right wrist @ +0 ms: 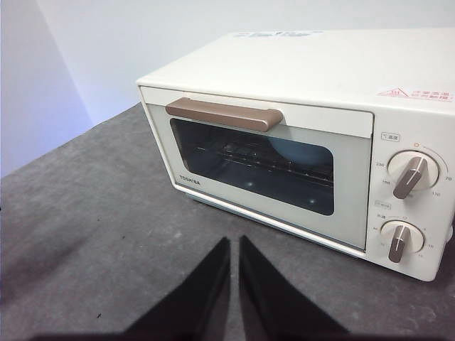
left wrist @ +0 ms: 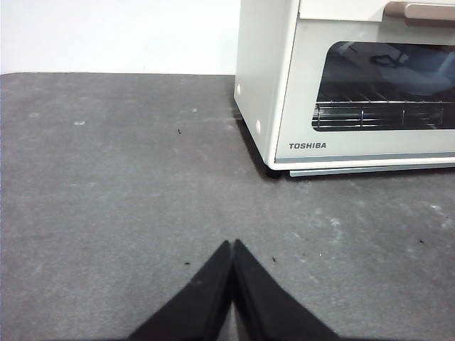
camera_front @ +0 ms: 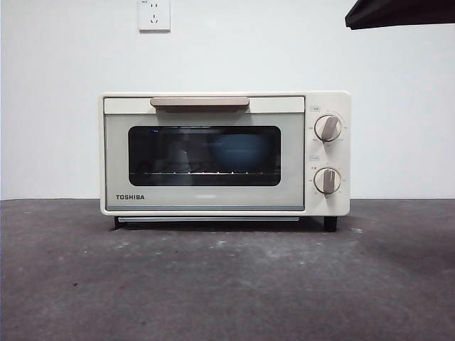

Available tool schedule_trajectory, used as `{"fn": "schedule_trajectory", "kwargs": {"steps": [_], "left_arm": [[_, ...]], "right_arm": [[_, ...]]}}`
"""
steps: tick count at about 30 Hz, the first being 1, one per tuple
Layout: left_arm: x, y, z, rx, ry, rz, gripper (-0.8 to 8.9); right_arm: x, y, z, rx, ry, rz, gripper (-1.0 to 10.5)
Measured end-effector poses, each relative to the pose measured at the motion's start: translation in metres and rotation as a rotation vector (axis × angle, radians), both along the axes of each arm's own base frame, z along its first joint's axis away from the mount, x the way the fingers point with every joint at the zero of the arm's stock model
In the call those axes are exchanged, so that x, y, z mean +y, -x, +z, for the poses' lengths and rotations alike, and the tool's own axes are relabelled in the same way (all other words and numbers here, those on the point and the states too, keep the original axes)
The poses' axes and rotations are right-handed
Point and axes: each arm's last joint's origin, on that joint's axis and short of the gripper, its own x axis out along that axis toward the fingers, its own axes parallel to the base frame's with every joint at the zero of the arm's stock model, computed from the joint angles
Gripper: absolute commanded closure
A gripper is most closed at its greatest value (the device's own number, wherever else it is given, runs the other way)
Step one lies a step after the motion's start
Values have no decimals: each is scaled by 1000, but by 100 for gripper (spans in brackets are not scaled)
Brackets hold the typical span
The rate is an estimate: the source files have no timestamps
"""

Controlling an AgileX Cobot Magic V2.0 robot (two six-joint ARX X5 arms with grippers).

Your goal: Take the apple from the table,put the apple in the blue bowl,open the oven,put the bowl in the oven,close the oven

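Both hands, left hand (left wrist: 233,245) and right hand (right wrist: 234,241), hover closed and empty above the tabletop (camera_front: 227,284). Ahead of them sits the shut oven (camera_front: 206,153), bowl (camera_front: 238,153) inside; its stiff handle (right wrist: 224,114) looks easiest to grip.

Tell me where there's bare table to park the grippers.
Bare table runs across the whole front of the closed oven. Left gripper sits over open surface beside the oven's side wall; right gripper before its door.
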Motion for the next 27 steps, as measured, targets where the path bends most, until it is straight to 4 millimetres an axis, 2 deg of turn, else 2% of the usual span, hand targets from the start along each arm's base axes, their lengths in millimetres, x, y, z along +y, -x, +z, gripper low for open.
{"fn": "schedule_trajectory", "kwargs": {"steps": [5,11,19,27], "left_arm": [[0,0,0,0,0,0,806],[0,0,0,0,0,0,806],[0,0,0,0,0,0,806],[0,0,0,0,0,0,806]], "right_arm": [[-6,2,1,-19,22,-56,942],[-34,8,8,-148,36,-146,942],[-73,20,-45,-186,83,-378,942],[-85,27,-77,-231,84,-487,942]]}}
